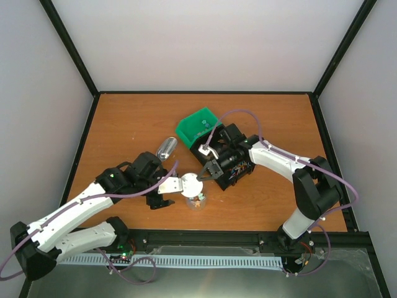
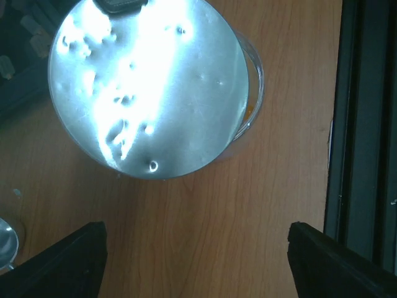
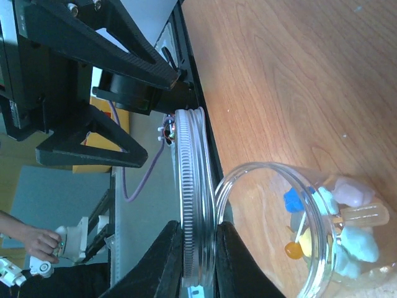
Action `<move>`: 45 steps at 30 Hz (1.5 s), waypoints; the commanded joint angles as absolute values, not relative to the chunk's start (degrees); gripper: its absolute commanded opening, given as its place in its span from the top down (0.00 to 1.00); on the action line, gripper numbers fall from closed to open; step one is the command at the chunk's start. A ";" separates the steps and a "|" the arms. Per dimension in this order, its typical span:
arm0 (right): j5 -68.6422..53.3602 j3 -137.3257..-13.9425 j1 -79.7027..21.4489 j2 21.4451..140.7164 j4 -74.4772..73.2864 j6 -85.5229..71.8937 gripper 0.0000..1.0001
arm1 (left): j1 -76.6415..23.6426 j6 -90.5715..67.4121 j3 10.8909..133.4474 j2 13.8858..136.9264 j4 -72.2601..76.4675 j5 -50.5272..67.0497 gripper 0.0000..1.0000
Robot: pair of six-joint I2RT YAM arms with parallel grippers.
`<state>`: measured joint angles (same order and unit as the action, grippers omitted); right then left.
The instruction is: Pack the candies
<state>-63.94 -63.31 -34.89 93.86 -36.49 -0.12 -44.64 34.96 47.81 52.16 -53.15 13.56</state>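
Two containers besides the working one show in the top view: a green bin [image 1: 197,126] at upper centre and a clear jar [image 1: 166,148] lying on its side to its lower left, both on the wooden table [image 1: 124,124]. A black tray [image 1: 240,167] sits lower right of the bin, partly under the right arm. We find a silver lid [image 2: 149,87] held up off the upright jar [image 3: 267,180], leaving its mouth open. The right gripper [image 3: 198,236] is clamped on that lid's edge. The left gripper [image 2: 195,264] hovers just beside the jar, fingers apart over bare table. The candies [image 3: 335,217] lie inside the upright jar, at lower centre of the top view. They are chunky pieces in blue, pink, yellow, pale blue and orange.
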 commanded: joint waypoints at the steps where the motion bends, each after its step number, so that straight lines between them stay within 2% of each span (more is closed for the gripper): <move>1: -65.65 -61.38 -34.89 93.99 -34.63 -2.26 0.97 | -47.81 33.34 47.03 53.58 -48.80 9.47 0.20; 15: -64.40 -58.26 -34.48 94.60 -32.35 -4.58 0.97 | -53.07 29.82 45.97 59.80 -42.04 5.27 0.31; 27: -62.53 -57.83 -33.22 93.52 -34.66 -2.73 0.90 | -55.19 28.51 44.53 61.77 -37.48 3.91 0.33; 30: -62.79 -56.61 -33.22 92.71 -33.73 -3.56 0.91 | -55.17 28.57 44.63 61.88 -37.57 3.46 0.35; 33: -63.78 -55.76 -33.18 92.46 -32.26 -4.75 0.97 | -55.14 28.32 44.92 61.47 -38.11 3.10 0.36; 45: -71.11 -57.41 -31.35 93.71 -30.62 -7.04 0.97 | -55.11 27.87 46.21 58.46 -41.22 -2.15 0.34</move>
<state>-66.94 -56.07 -32.77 94.00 -31.48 -5.74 -54.39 29.30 44.34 59.79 -39.97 1.13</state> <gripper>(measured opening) 0.108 0.657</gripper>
